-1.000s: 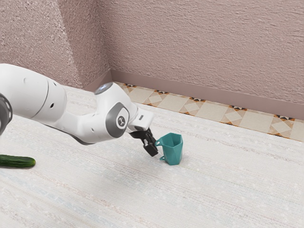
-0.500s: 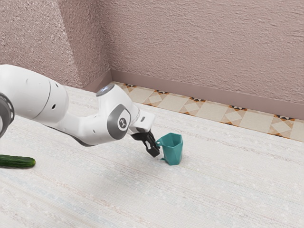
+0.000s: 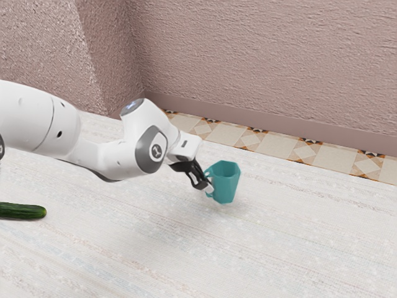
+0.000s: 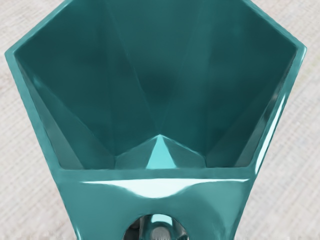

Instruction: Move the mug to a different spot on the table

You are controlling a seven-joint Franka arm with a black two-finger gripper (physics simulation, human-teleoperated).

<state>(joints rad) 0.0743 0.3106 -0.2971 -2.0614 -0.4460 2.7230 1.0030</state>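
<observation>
Mug (image 3: 223,180) clear of table (image 3: 279,248); jaws pinching handle (image 4: 160,200), cup body just beyond.

Soft even light, sheen on mug (image 4: 150,187)

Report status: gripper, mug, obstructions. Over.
Gripper shut on mug by its handle. Held clear of the table. Cucumber far off at exterior view's left, not in the way.

The end effector (image 3: 201,180) holds the mug (image 3: 225,180) off the table (image 3: 279,248).
</observation>
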